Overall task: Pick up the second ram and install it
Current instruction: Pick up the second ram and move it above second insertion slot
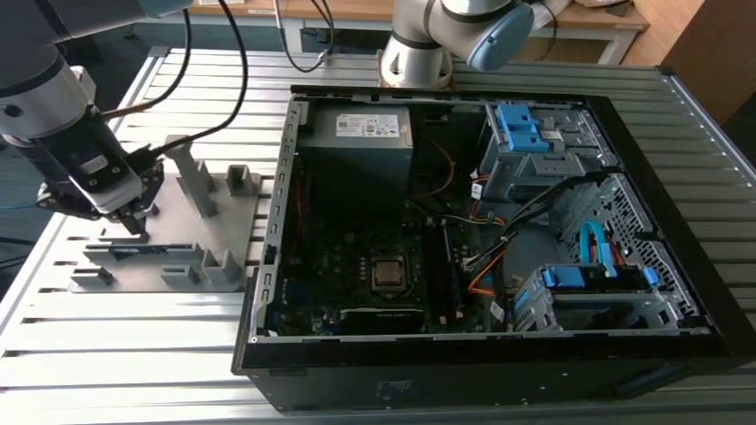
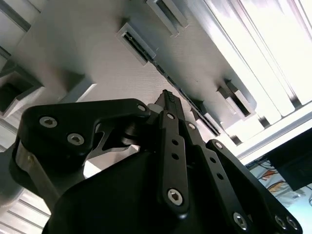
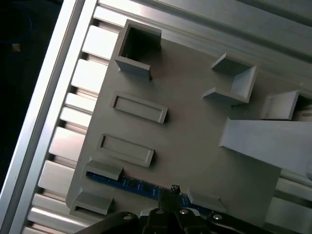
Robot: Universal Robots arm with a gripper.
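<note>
One claw (image 1: 135,223) at one ram (image 3: 131,184), one holder (image 3: 195,141)

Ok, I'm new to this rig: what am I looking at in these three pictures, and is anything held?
The exterior view looks down on a slotted metal table. On it sit an open computer case and, toward that view's left, a grey holder plate. The machine is a robot arm; its end effector reaches down to that plate. Both wrist views come from cameras riding on the arm. In the first wrist view the second ram, a thin bluish stick, sits in the plate's holders with the end effector right at it. It is not gripped.
</note>
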